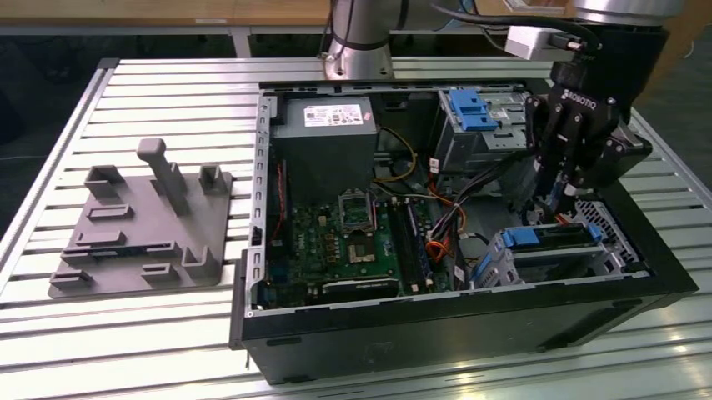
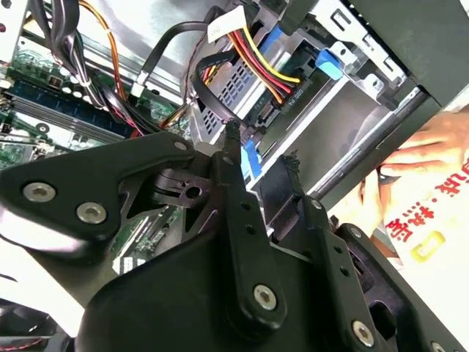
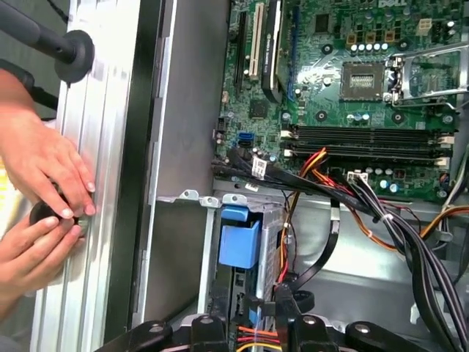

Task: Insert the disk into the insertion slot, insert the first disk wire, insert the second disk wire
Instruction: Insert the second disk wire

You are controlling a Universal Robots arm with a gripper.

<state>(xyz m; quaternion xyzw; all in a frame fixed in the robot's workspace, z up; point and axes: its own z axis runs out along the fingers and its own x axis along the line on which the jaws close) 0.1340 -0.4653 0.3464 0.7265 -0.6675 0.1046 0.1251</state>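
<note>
The disk (image 1: 548, 238), in its bright blue carrier (image 3: 238, 240), sits inside the insertion slot (image 1: 606, 250), a small perforated metal cage at the case's front corner on the exterior view's right. My gripper (image 1: 553, 203) hangs just above the disk's wire end. In the second wrist view my gripper (image 2: 260, 150) has its fingers a little apart, and I see the carrier's blue behind the gap. A red, yellow and black wire bundle (image 2: 267, 64) ends in a black plug (image 2: 291, 92) at the disk. A black wire (image 2: 195, 70) loops beside it.
The open computer case (image 1: 445, 325) holds a motherboard (image 3: 366, 88), a grey power-supply box (image 1: 323, 125) and a taller bay with a blue latch (image 1: 473, 112). Loose wires cross the middle. A person's hands (image 3: 40, 191) rest on the slatted table beside the case. A grey fixture (image 1: 145, 225) stands apart.
</note>
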